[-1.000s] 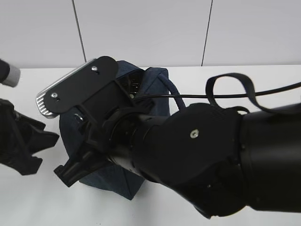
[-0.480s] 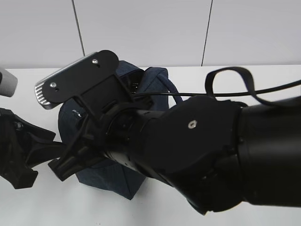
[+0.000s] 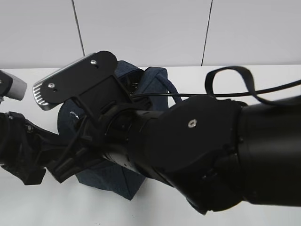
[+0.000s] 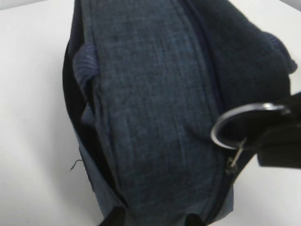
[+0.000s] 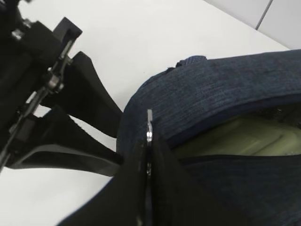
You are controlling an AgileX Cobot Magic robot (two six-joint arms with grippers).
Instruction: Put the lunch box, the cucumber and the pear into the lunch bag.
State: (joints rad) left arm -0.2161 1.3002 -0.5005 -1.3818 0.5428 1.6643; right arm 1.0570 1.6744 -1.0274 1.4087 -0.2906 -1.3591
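right gripper (image 5: 148,141) has its jaws pinched together on the metal ring pull (image 4: 235,126) at the end of the lunch bag (image 3: 146,89), bag sitting on the white table (image 3: 263,80). through the part-open zipper i see the lunch box (image 5: 244,136) lid inside. left gripper (image 5: 70,117) jaws spread apart, tips against the bag's end wall, holding nothing. cucumber and pear not visible to me.

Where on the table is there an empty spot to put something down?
Bare white table shows behind the right arm, toward the wall, and in front of the lunch bag along the near edge. Around the bag's left end it is crowded: the left gripper and right gripper meet there at the ring pull.
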